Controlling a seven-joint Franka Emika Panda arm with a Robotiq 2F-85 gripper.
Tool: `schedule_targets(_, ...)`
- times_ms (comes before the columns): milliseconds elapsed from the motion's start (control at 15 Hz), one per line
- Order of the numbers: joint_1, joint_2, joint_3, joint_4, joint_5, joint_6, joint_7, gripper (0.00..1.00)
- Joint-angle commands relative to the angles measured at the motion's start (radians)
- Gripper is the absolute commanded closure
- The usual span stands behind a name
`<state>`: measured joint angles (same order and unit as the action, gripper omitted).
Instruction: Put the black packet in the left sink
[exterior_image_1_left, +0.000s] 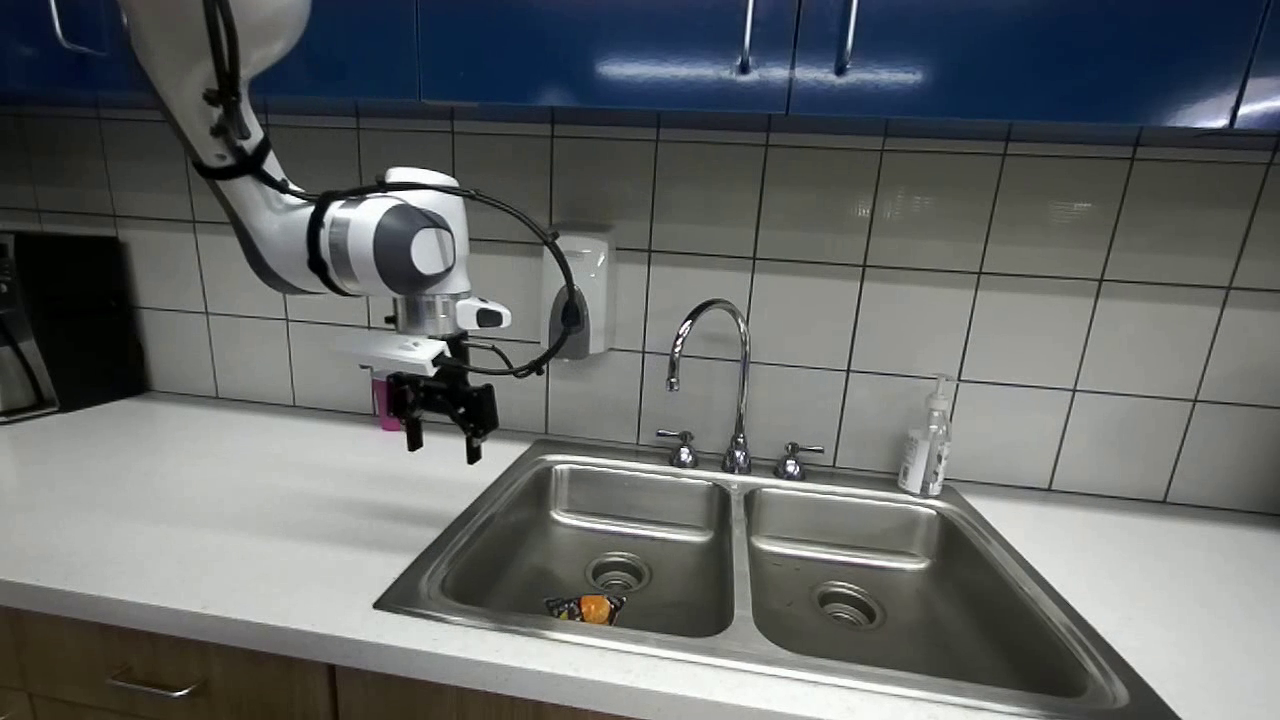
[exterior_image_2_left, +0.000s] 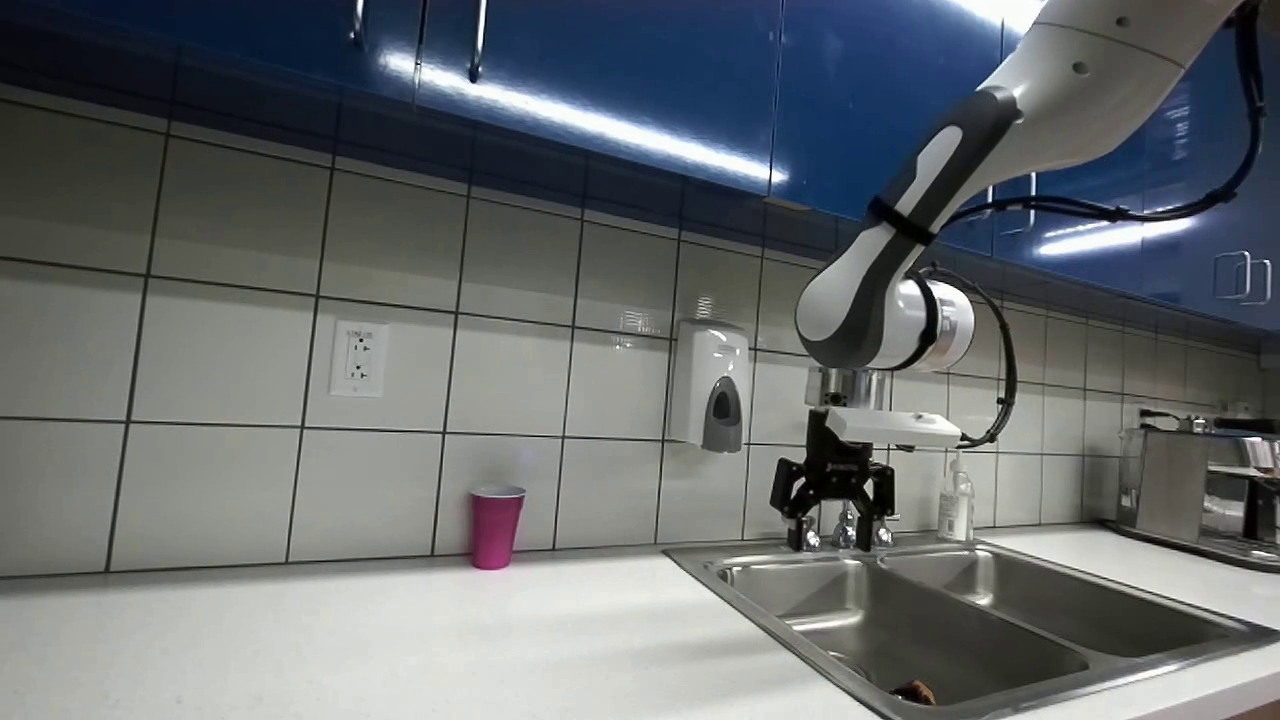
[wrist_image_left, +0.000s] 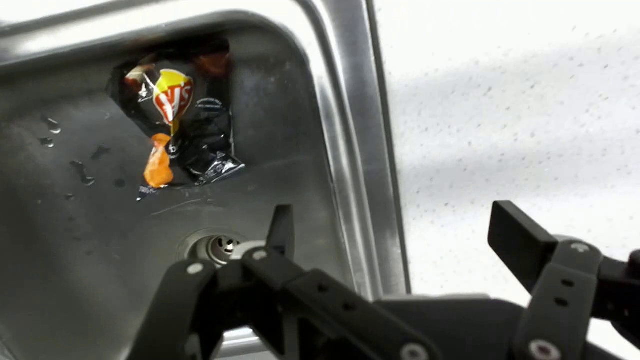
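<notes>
The black packet (exterior_image_1_left: 586, 608) with orange, yellow and red marks lies in the left sink (exterior_image_1_left: 690, 585), at the front of the basin near the drain. In the wrist view the packet (wrist_image_left: 200, 125) lies flat on the floor of the left sink (wrist_image_left: 75, 240), above and left of the jaws. In an exterior view only its top (exterior_image_2_left: 915, 692) shows over the rim of the left sink (exterior_image_2_left: 960, 625). My gripper (exterior_image_1_left: 443, 446) is open and empty, high above the counter by the sink's left edge; it also shows in an exterior view (exterior_image_2_left: 840, 538) and the wrist view (wrist_image_left: 392, 220).
The right basin (exterior_image_1_left: 900, 630) adjoins the left one. A chrome faucet (exterior_image_1_left: 745, 400) and handles stand behind the sink, with a soap bottle (exterior_image_1_left: 926, 450) to the right. A pink cup (exterior_image_2_left: 495, 527) stands by the wall. A wall dispenser (exterior_image_2_left: 710, 385) hangs behind the arm.
</notes>
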<state>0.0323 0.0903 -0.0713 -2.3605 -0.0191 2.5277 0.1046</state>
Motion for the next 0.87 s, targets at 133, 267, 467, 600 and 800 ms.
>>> schedule_targets(133, 0.036, -0.148, 0.081, -0.129, -0.001, -0.059, 0.113, 0.00)
schedule_targets(267, 0.055, -0.167, 0.116, -0.146, 0.017, -0.073, 0.141, 0.00)
schedule_targets(467, 0.078, -0.178, 0.155, -0.152, 0.018, -0.092, 0.187, 0.00)
schedule_targets(600, 0.071, -0.140, 0.153, -0.134, 0.009, -0.065, 0.161, 0.00)
schedule_targets(800, 0.081, -0.144, 0.167, -0.137, 0.009, -0.070, 0.179, 0.00)
